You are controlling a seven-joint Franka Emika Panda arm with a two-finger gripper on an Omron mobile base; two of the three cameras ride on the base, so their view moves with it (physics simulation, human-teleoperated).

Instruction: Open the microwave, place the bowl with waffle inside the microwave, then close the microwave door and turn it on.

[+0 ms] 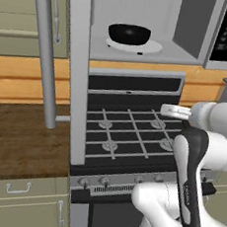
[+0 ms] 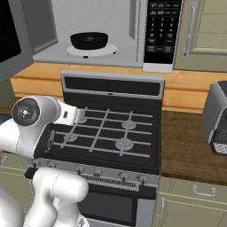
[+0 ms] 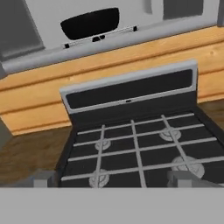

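Hand: being held high over the front of the stove, its two finger tips spread wide apart with nothing between them; being seen open and empty in the hand view.
Arm: being seen folded above the stove's front edge, rising from the lower right of the left base view.
Gas stove: black, with grey grates over four burners; lying directly below the hand, a row of knobs along its front.
Stove back panel: dark, silver-edged, standing upright beyond the burners.
Microwave: being seen mounted above the stove, cavity exposed, pale grey inside.
Microwave door: being held swung fully open to the left, its silver frame edge-on in the left base view, long bar handle hanging vertical beside it.
Bowl with waffle: black, glossy; resting on the white turntable inside the microwave, upright, contents not being shown.
Button panel: black, on the microwave's right side.
Desk: dark wood, flanking the stove on both sides.
Toaster: grey, standing on the desk right of the stove.
Cabinets: beige, being seen beside the microwave.
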